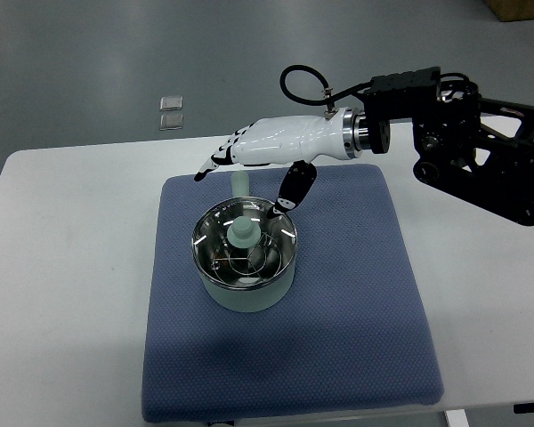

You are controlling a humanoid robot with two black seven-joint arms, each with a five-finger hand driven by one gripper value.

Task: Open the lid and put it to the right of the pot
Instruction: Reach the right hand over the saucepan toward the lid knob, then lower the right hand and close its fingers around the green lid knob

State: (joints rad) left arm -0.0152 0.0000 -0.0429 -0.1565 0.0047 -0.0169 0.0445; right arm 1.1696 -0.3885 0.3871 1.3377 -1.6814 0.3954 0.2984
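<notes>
Right hand (258, 153) hovers above the pot (245, 260), fingers spread, gripping nothing. Glass lid (244, 245) sits on the pot, mid blue mat (365, 294). Reach stage; next it must drop and pinch the knob (242, 233).

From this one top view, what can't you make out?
- Pot: the glass lid reflects, so its contents are unclear.
- Whether the thumb touches the lid rim: height unreadable from above.
- Two small items on the floor: too small to identify.
- Left arm: out of frame.
</notes>
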